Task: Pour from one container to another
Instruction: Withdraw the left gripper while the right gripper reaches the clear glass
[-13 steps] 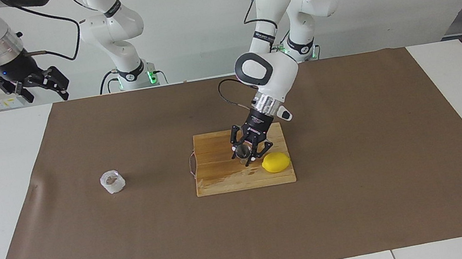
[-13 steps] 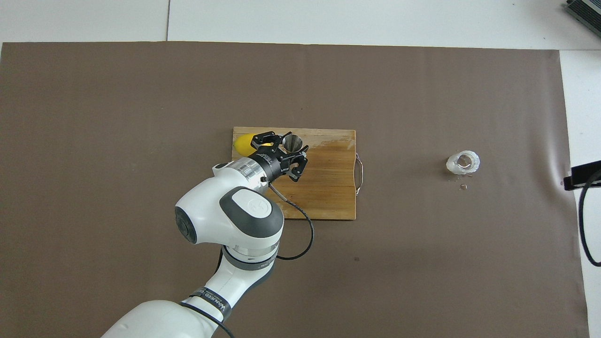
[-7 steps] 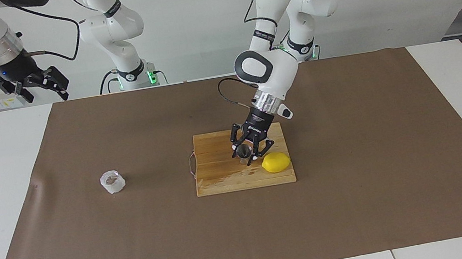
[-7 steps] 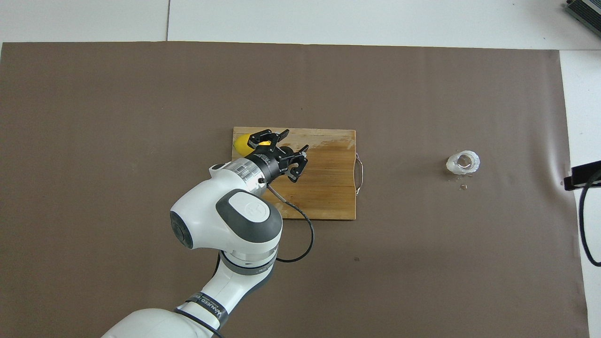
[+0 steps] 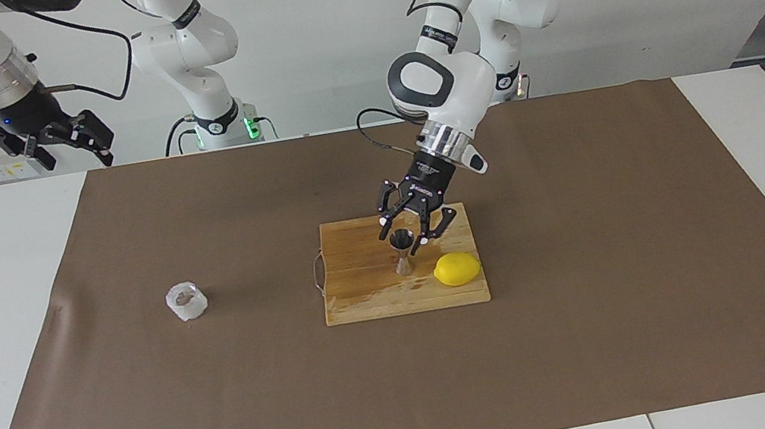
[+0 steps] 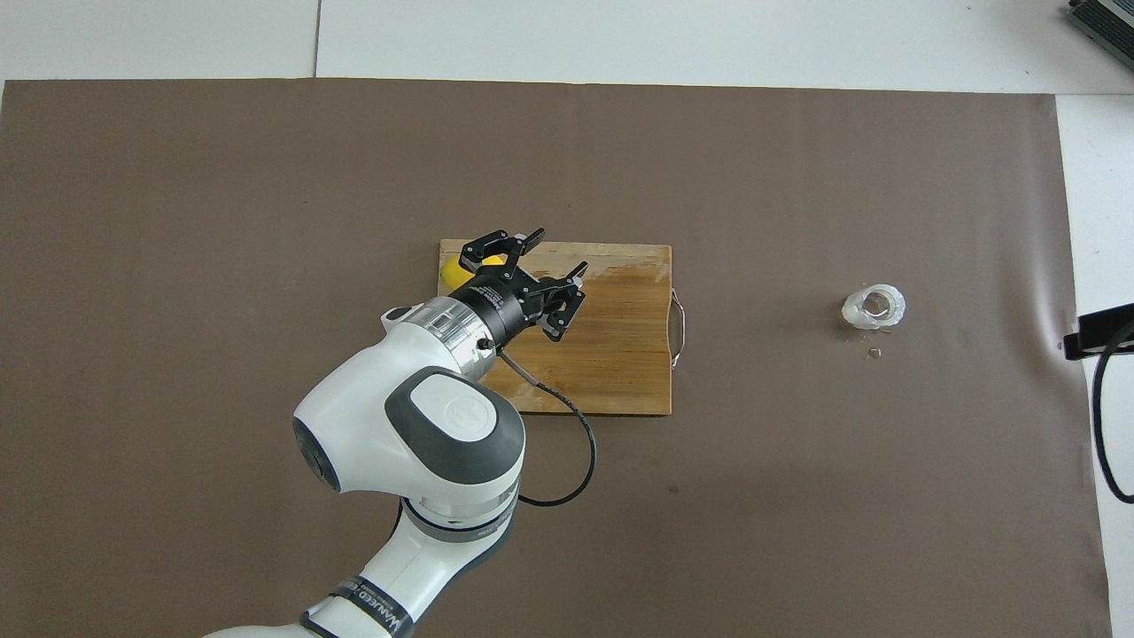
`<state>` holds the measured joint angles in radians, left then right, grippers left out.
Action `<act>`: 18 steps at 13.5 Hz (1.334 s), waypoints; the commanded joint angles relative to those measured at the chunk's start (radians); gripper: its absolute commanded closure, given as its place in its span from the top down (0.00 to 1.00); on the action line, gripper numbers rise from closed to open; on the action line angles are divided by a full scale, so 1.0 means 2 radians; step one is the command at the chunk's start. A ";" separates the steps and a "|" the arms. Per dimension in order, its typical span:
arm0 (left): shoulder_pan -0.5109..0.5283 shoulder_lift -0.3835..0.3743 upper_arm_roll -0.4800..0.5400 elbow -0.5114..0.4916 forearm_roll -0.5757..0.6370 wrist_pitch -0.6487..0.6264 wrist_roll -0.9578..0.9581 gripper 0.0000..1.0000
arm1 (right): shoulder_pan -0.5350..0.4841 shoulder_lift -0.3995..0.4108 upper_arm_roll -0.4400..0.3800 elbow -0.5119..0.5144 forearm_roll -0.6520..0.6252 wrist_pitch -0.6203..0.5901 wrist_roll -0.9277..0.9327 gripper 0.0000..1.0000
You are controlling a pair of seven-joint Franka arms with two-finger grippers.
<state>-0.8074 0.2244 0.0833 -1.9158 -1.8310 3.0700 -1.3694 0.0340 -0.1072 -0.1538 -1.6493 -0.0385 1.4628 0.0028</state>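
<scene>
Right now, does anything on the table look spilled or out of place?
Yes: small loose bits lie on the brown mat beside the clear cup, like spilled contents. The jigger stands upright on the cutting board.

bright, even indoor light fills both views. shadows are soft and faint: a pale one lies beside the lemon (image 5: 457, 268) on the cutting board (image 5: 364, 294), another under the clear cup (image 5: 186, 301). a dull sheen marks the board's edge farthest from the robots (image 6: 620, 262). focus is sharp throughout, with no visible blur or edge bending.
</scene>
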 commanded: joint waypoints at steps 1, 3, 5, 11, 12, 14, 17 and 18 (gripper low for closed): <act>-0.006 -0.029 0.006 -0.015 -0.007 0.007 -0.003 0.65 | -0.004 -0.012 0.002 -0.013 -0.006 0.011 -0.004 1.00; 0.001 -0.039 0.010 -0.012 -0.005 0.007 0.005 0.65 | -0.003 -0.012 0.002 -0.006 0.000 0.012 -0.002 1.00; 0.022 -0.049 0.012 -0.009 0.013 0.007 0.022 0.65 | 0.001 -0.016 0.005 -0.006 0.003 0.011 -0.004 1.00; 0.088 -0.055 0.012 -0.004 0.156 0.000 0.027 0.64 | -0.003 -0.012 0.005 -0.018 -0.006 0.060 -0.004 1.00; 0.100 -0.054 0.012 -0.004 0.177 -0.001 0.035 0.64 | -0.007 -0.006 0.004 -0.018 -0.006 0.067 -0.005 1.00; 0.116 -0.054 0.012 -0.005 0.194 -0.002 0.067 0.62 | -0.019 0.013 0.003 -0.014 -0.005 0.095 -0.011 1.00; 0.143 -0.055 0.012 -0.007 0.195 -0.009 0.147 0.61 | -0.036 0.041 0.002 -0.012 0.020 0.141 -0.071 1.00; 0.157 -0.055 0.012 -0.008 0.195 -0.009 0.168 0.59 | -0.051 0.049 0.002 -0.012 0.046 0.155 -0.109 1.00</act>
<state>-0.5421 0.1228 0.1165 -1.9171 -1.4609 3.0712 -1.1122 -0.0197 -0.0395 -0.1524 -1.6765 -0.0121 1.7276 -0.0952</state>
